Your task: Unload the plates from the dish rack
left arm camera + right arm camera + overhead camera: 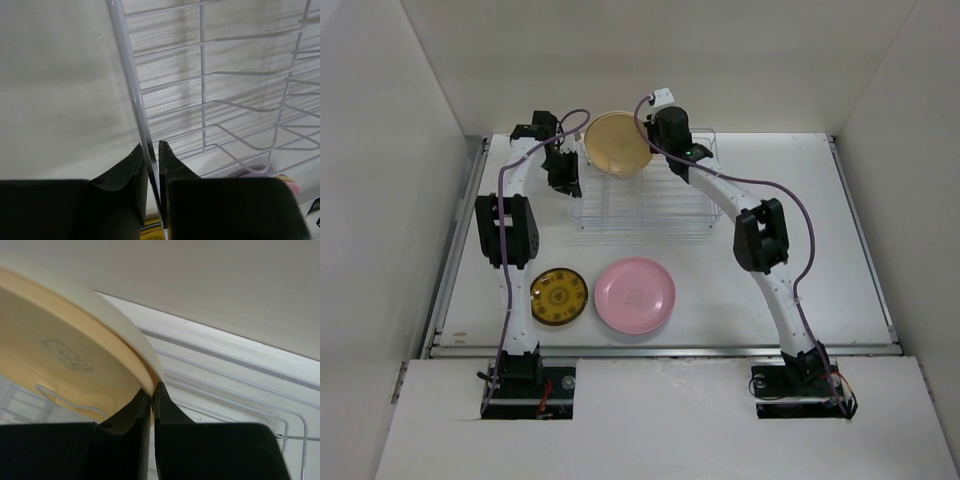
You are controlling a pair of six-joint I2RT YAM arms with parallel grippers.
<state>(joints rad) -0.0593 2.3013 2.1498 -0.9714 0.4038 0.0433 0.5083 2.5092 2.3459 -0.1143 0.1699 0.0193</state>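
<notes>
The cream/tan plate point(618, 143) hangs tilted above the far left part of the wire dish rack point(645, 205). My right gripper point(655, 128) is shut on the plate's rim. In the right wrist view the fingers point(153, 390) pinch the edge of the plate point(60, 355). My left gripper point(563, 175) is at the rack's left end. In the left wrist view it point(152, 150) is shut on the rack's rim wire point(131, 65). The rack slots that show hold no plates. An amber patterned plate point(558, 296) and a pink plate point(635, 294) lie flat on the table near the front.
White walls enclose the table on the left, back and right. The rack stands close to the back wall. The right arm's elbow point(761, 235) hangs over the table to the right of the rack. A strip of the amber plate point(150, 231) shows under my left fingers.
</notes>
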